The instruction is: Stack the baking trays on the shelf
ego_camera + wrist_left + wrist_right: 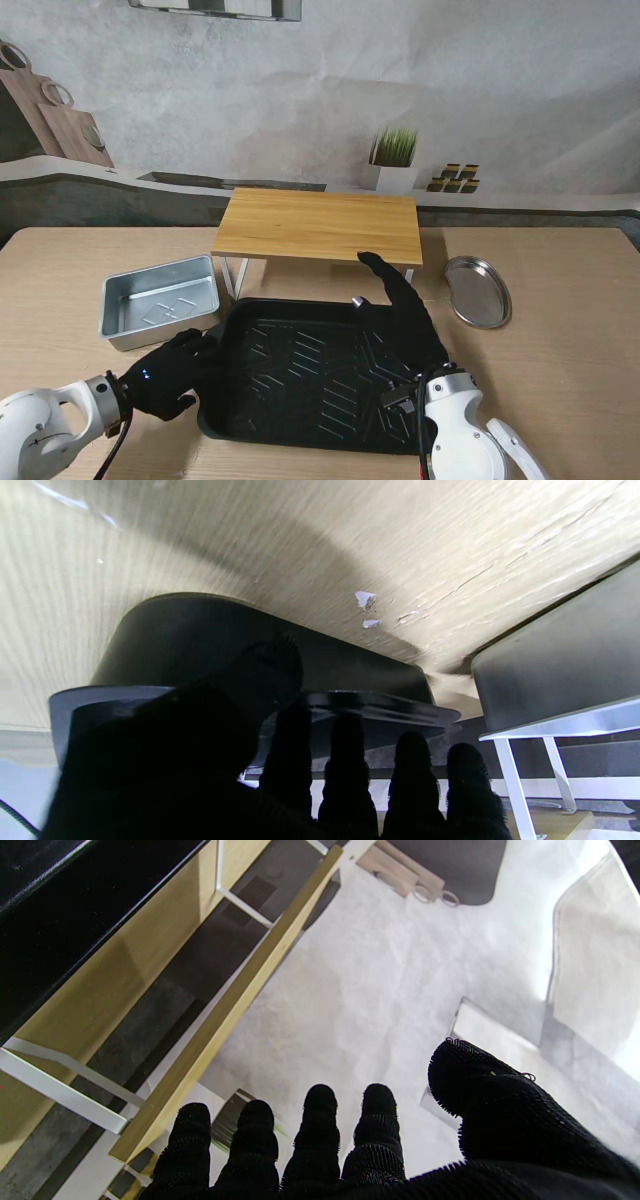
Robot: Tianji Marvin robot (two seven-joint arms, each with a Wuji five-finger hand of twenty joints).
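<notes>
A large black baking tray (pixel 300 375) lies on the wooden table (pixel 560 380), nearer to me than the wooden shelf (pixel 318 225), its far rim just in front of the shelf's white metal legs. The left hand (pixel 168 372), gloved in black, is at the tray's left edge; in the left wrist view the thumb (pixel 270 665) lies against the tray's outer wall (pixel 200 635) and the four fingers (pixel 345 760) reach past the rim (pixel 380 710), but the hand is open and not clasping that edge. The right hand (pixel 405 320) is stretched flat over the right part of the black tray, fingers straight and together, the tips pointing toward the shelf's near edge; it holds nothing that I can see, and in the right wrist view its fingers (pixel 320 1135) are extended with the thumb (pixel 480 1090) apart, facing the shelf board (pixel 230 1000) and the grey wall beyond. A smaller silver rectangular baking tray (pixel 160 300) sits on the table to the left of the black one, near its far left corner and beside the shelf's left leg. An oval metal dish (pixel 478 290) rests on the table to the right of the shelf. The shelf top is bare wood. A small potted grass plant (pixel 394 160) stands behind the shelf on the ledge by the wall.
</notes>
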